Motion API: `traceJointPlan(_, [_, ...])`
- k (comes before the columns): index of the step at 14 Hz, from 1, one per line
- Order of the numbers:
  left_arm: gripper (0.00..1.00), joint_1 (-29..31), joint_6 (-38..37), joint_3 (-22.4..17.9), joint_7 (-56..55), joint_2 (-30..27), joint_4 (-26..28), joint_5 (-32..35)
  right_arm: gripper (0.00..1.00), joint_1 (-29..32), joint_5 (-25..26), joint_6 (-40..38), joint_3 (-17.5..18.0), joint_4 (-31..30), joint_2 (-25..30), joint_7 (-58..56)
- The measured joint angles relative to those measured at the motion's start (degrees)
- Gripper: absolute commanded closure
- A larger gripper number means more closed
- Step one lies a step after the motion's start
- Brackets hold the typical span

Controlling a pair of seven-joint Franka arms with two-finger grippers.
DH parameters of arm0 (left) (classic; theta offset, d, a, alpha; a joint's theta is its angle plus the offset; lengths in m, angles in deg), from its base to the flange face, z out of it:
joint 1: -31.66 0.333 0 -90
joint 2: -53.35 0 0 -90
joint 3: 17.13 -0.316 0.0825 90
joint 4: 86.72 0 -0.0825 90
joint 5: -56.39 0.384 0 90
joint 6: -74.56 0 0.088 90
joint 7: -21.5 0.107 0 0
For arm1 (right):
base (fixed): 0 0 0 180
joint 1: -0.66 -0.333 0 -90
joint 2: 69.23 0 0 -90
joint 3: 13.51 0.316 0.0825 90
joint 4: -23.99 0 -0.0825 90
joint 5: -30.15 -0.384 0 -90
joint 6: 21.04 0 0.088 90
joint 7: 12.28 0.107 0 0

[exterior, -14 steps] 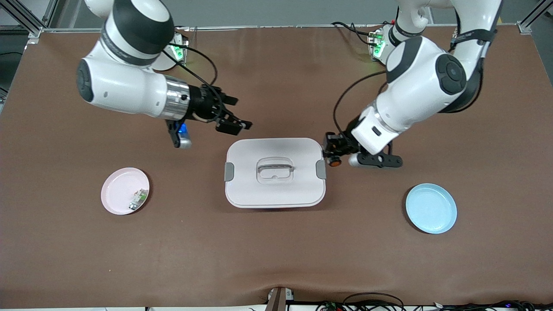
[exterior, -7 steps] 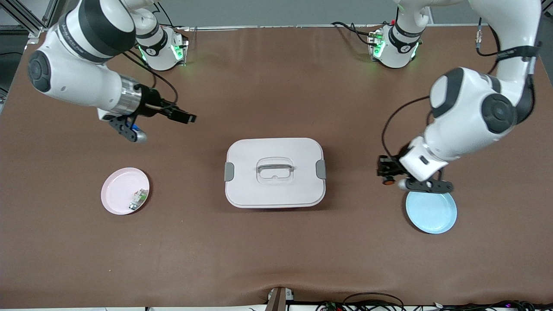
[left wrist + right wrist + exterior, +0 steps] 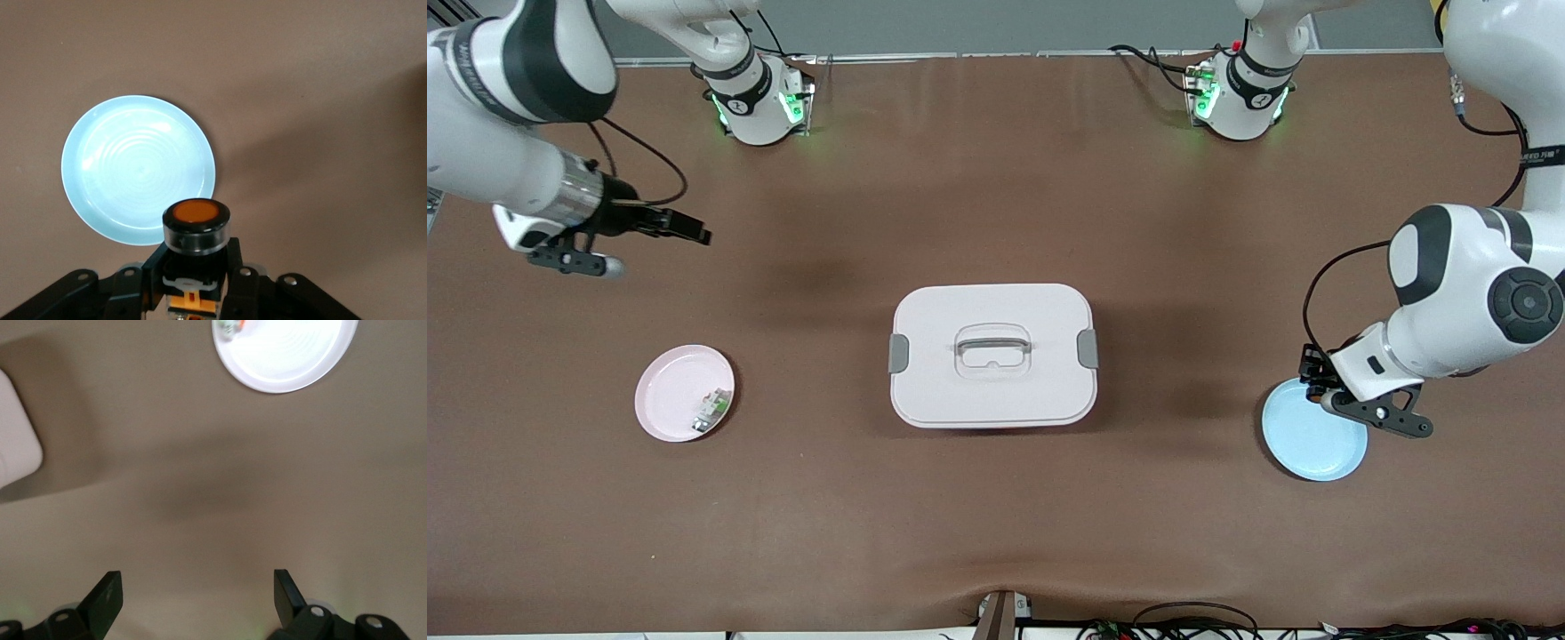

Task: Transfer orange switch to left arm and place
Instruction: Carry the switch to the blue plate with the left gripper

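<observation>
left gripper (image 3: 197, 283): clenched on black orange-capped switch (image 3: 196, 227), over round light-blue plate's (image 3: 1303, 440) rim
right gripper (image 3: 197, 597): released, over bare table
white latched box (image 3: 993, 356): mid-table

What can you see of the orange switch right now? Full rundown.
The orange switch is a small black cylinder with a round orange cap set in a black rim, a clear-looking band under that rim and orange markings lower on the body. It is off the table, clamped between the jaws of the left gripper, cap facing the wrist camera. It hangs over the edge of the blue plate, at the left arm's end of the table, touching nothing but the jaws. In the front view the gripper mostly hides it.
</observation>
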Motion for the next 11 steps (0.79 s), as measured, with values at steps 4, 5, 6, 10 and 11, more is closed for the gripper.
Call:
traceJointPlan(4, [1.00, 1.25, 5.35, -0.03, 12.47, 4.17, 0.00, 3.04, 0.00, 4.16, 3.31, -5.84, 0.00, 6.61, -0.21, -2.79])
traceJointPlan(5, [1.00, 2.01, 6.47, -0.04, 15.12, 5.12, 0.00, 3.80, 0.00, 4.23, 4.68, -8.77, 0.03, 10.49, -1.22, -2.79])
traceJointPlan(6, [1.00, 2.89, 7.84, -0.05, 18.28, 6.07, -0.01, 4.07, 0.00, 4.24, 5.77, -11.84, 0.09, 14.84, -2.75, -2.79])
traceJointPlan(10, [1.00, 5.83, 13.61, -0.06, 31.42, 9.71, -0.03, 4.26, 0.00, 4.25, 6.67, -18.30, 0.23, 26.46, -8.60, -2.79])
traceJointPlan(11, [1.00, 6.38, 14.52, -0.06, 34.70, 10.47, -0.04, 4.27, 0.00, 4.25, 6.71, -18.39, 0.30, 27.14, -9.21, -2.79])
